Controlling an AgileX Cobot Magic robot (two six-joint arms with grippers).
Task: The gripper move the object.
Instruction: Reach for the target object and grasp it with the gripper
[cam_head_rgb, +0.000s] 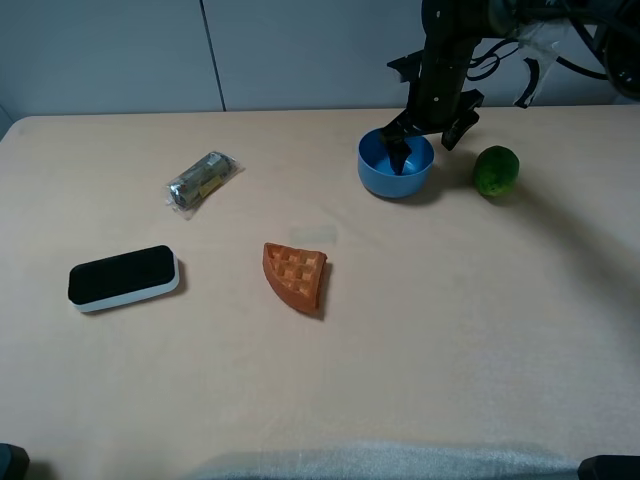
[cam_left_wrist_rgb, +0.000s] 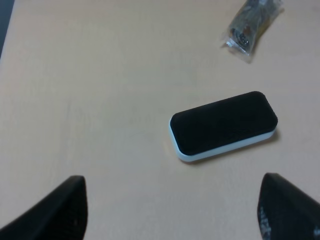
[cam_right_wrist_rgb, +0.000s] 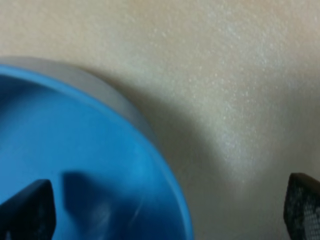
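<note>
The right pincer (cam_head_rgb: 430, 138) hangs right over the rim of the blue bowl (cam_head_rgb: 392, 183), and the coming move turns on one thing: the bowl's wall runs between its two fingers. In the right wrist view one dark finger (cam_right_wrist_rgb: 25, 212) sits over the blue inside of the bowl. The other finger (cam_right_wrist_rgb: 302, 207) sits over bare desk (cam_right_wrist_rgb: 240, 75) outside it, and the curved rim crosses the gap between them. The jaws stand released and wide, clasping nothing, and neither fingertip can be seen touching the wall. How far down the wall the tips reach cannot be told from these views. A round bowl has no long axis, so what matters is that the closing line meets the rim roughly square, and it appears to. Most of the bowl lies on the inner finger's side. The lime (cam_head_rgb: 496, 171) lies beyond the outer finger, near the bowl but apart from it, so any carry toward that side would need care. As a judgement, the next move is to make sure of the depth and then close on the wall, for a pinch high on a smooth plastic rim could slip. The left pincer (cam_left_wrist_rgb: 170, 215) is also released, with a black-topped block (cam_left_wrist_rgb: 224, 124) ahead of it and the bowl nowhere in its view, so the right arm is plainly the nearer one.
</note>
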